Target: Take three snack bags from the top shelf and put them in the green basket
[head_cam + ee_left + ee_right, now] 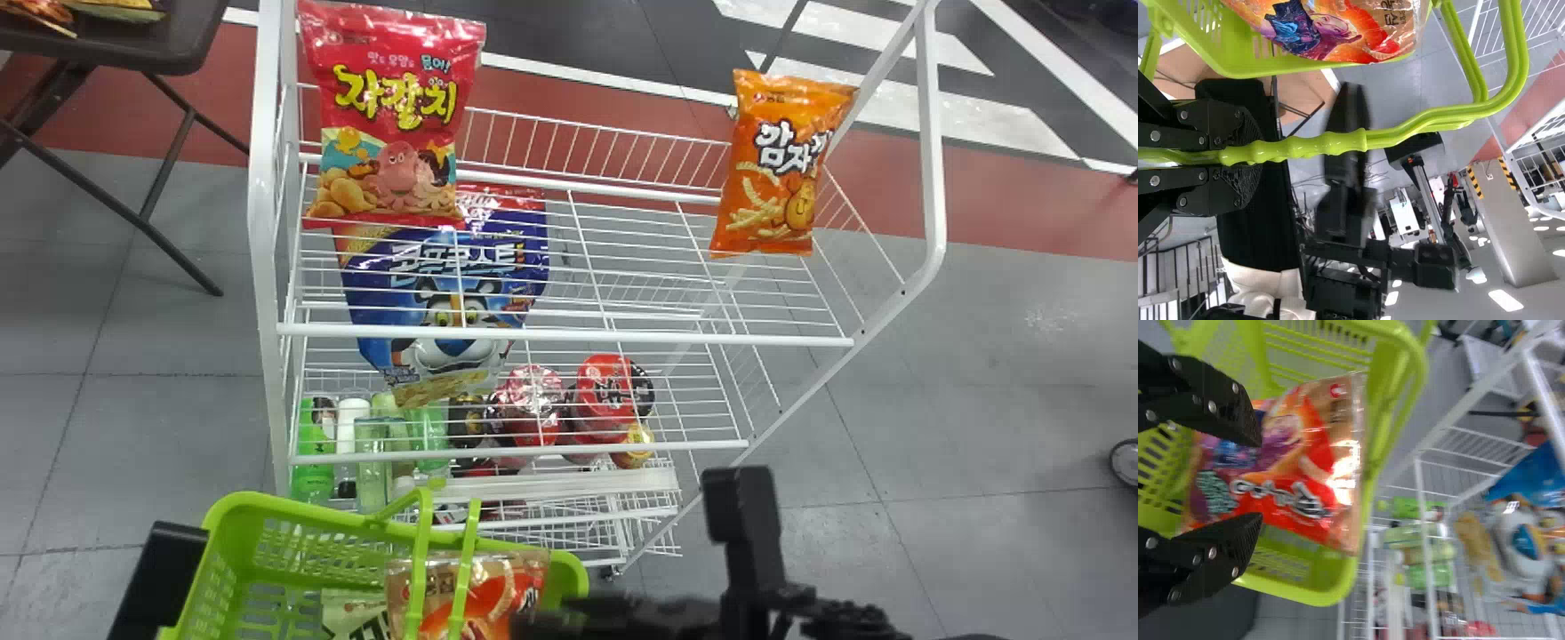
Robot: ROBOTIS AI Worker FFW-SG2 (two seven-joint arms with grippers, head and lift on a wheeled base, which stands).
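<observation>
Well, a crinkly, shiny bag (484, 604) sits in the slotted green basket (222, 569), right claw (578, 615) wide beside it, left claw (163, 569) clasping the knobbly handle (1331, 143); two puffy bags (391, 116) on the top wire shelf (569, 334).

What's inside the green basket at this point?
The green basket holds an orange-red snack bag and, beside it in the head view, part of a pale bag. Whatever lies directly beneath them is covered, so I can't tell.
</observation>
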